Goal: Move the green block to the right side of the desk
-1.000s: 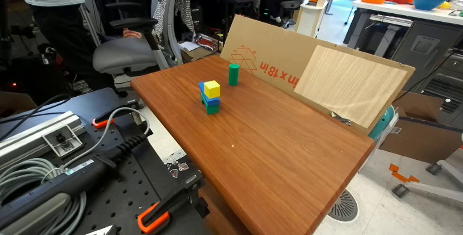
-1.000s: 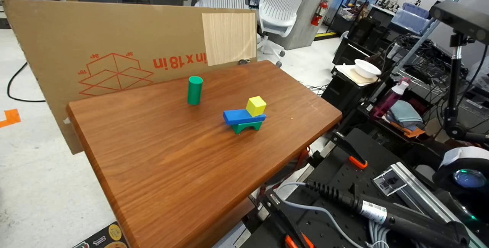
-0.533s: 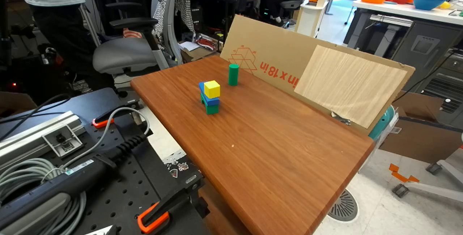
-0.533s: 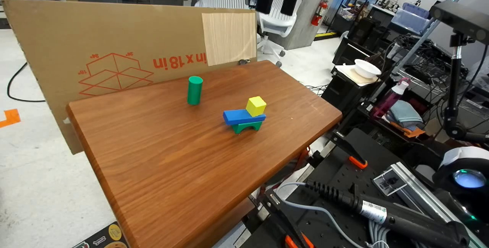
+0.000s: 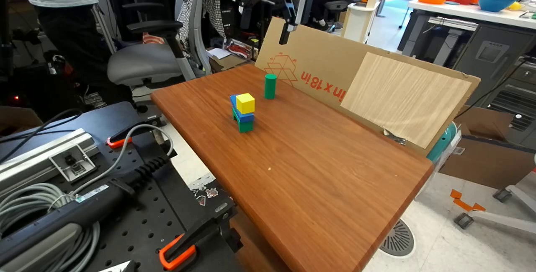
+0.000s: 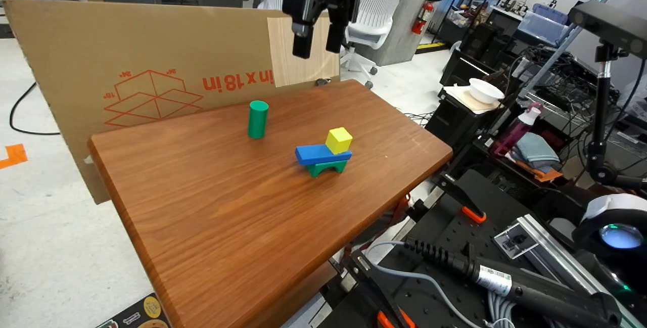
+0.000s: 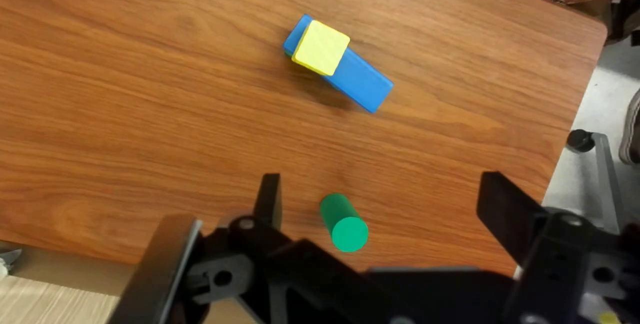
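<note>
The green block, an upright cylinder, stands on the reddish-brown desk (image 6: pixel 217 201) near the cardboard side. It shows in both exterior views (image 5: pixel 270 86) (image 6: pixel 258 120) and in the wrist view (image 7: pixel 349 231). My gripper (image 6: pixel 317 49) is open and empty, high above the desk; it also shows in an exterior view (image 5: pixel 265 29). In the wrist view the green block appears between the spread fingers (image 7: pixel 380 186), closer to the left finger, well below them and untouched. A second green piece, an arch (image 6: pixel 327 168), lies under a blue block.
The flat blue block (image 6: pixel 316 154) rests on the green arch, with a yellow cube (image 6: pixel 338 140) on top. A cardboard sheet (image 6: pixel 65 65) stands along the desk's far edge. A black workbench (image 5: pixel 146 221) with cables and clamps adjoins the opposite side.
My gripper has come into view from above. In an exterior view it has moved down and leftward over the last half second. The blocks have not moved.
</note>
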`<state>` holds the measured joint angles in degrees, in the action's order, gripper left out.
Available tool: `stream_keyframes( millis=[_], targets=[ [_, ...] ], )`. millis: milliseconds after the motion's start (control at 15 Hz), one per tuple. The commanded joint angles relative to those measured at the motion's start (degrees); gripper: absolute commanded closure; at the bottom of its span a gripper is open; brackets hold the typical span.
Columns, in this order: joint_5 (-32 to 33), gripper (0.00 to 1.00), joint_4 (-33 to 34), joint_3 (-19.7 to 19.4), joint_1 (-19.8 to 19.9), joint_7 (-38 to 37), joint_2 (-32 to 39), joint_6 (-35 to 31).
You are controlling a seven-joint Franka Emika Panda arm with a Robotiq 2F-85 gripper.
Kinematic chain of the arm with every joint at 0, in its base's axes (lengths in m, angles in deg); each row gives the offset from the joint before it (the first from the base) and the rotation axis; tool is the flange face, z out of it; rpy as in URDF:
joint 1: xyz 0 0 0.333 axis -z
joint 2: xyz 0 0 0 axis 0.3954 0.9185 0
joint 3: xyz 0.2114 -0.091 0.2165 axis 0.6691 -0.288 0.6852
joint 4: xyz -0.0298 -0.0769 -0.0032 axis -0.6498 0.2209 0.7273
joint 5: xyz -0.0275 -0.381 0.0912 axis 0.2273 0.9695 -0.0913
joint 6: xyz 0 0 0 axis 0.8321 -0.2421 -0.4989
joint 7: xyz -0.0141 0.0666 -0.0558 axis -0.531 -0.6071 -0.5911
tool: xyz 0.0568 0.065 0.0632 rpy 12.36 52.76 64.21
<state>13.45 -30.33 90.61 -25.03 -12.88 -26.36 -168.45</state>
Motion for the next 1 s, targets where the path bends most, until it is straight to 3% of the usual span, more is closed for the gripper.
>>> stream_keyframes(
  millis=[0, 933],
  targets=[
    [1.74, 0.0, 5.79, 0.72, -0.67, -0.73, 6.01, -0.33],
    [7.08, 0.0, 15.82, 1.05, -2.63, -1.56, 19.78, -0.49]
  ],
)
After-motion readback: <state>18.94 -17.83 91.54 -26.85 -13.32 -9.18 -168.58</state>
